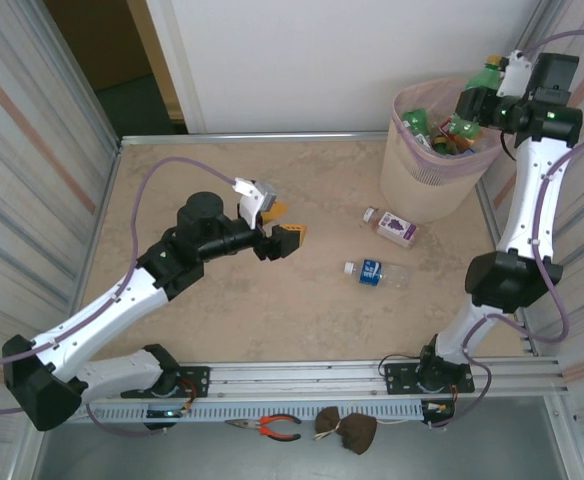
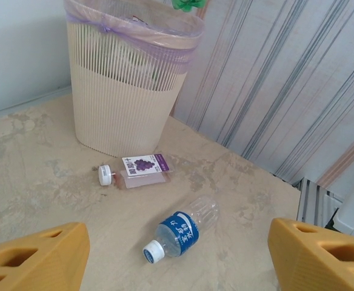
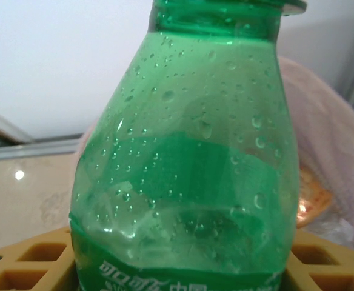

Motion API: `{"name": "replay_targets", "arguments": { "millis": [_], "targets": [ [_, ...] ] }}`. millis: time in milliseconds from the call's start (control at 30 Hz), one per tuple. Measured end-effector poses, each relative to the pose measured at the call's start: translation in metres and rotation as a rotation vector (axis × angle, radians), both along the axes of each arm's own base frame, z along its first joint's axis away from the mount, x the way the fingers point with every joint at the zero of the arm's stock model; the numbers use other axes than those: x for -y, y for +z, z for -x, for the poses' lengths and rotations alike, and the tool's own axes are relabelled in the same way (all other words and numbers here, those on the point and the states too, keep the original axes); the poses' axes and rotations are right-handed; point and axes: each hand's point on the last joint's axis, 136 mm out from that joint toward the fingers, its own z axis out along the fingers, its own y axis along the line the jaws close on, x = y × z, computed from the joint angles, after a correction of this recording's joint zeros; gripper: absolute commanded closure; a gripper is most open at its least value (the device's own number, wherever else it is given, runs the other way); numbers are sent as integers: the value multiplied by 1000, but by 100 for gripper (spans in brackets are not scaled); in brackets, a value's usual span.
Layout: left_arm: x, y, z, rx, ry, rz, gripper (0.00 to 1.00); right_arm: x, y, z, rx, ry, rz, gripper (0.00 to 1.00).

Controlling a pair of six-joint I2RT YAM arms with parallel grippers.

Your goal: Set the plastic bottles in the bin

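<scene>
Our right gripper (image 1: 470, 106) is closed around the green bottle's (image 3: 183, 170) fat belly, holding it over the edge of the bin (image 1: 412, 185) at the table's (image 1: 222, 320) 1 o'clock corner. The bottle looks light, squashy and wet, so it may slip. Our left gripper (image 1: 284, 226) is wide open and empty. The blue-label bottle (image 1: 377, 272) lies at its 4 o'clock.
</scene>
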Motion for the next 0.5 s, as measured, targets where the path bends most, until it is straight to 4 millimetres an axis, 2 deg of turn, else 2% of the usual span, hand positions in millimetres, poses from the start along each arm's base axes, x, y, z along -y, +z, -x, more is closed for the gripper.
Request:
{"name": "replay_targets", "arguments": {
  "millis": [133, 333, 500],
  "targets": [
    [2, 3, 1, 6, -19, 13, 22, 25, -27, -13, -91, -91, -22, 59],
    [4, -2, 1, -1, -40, 15, 22, 39, -78, -14, -257, -152, -22, 60],
    [2, -7, -1, -5, -36, 13, 22, 47, -92, -16, -299, -200, 45, 60]
  ]
}}
